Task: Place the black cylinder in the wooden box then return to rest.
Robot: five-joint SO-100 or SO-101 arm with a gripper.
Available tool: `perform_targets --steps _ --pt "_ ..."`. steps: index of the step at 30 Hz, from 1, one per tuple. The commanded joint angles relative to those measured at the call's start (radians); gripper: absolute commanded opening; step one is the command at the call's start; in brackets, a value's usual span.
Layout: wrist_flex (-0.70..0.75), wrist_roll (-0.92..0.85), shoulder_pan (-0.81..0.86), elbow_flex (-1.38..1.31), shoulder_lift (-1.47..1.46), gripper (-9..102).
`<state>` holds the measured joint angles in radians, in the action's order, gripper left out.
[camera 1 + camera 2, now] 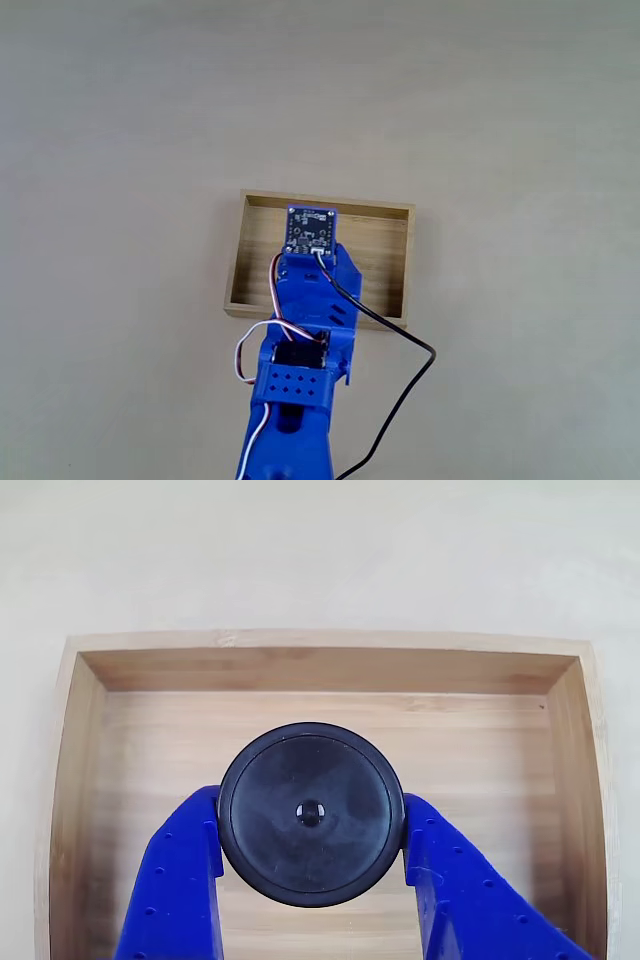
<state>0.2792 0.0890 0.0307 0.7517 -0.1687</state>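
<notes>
Gripping the black cylinder point(309, 813) on both sides, the blue jaws are closed around it. They are holding it over the wooden box point(320, 656) on the pale counter point(120, 120).

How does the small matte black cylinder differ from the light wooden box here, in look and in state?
The black cylinder is round, dark and matte; the wooden box is rectangular, pale and grained. The cylinder is far smaller than the box, covering only part of its floor. The cylinder sits clamped between the blue fingers of the gripper; the box lies free on the table. Only the box appears in the other view, the cylinder hidden under the arm.
</notes>
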Motion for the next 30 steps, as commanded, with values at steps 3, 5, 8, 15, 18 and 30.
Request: perform_targets --steps 3,5,8,15,18,30 --pt "-0.034 -0.006 0.006 -0.124 -0.014 19" --pt "-0.032 -0.009 0.006 -0.124 -0.012 19" --pt "-0.028 -0.021 0.009 -0.120 -0.009 19" --pt "0.015 -0.054 0.011 -0.129 -0.006 19" --pt "0.025 -0.058 0.011 -0.138 -0.005 19" --pt "0.043 -0.066 0.009 -0.172 0.021 19"
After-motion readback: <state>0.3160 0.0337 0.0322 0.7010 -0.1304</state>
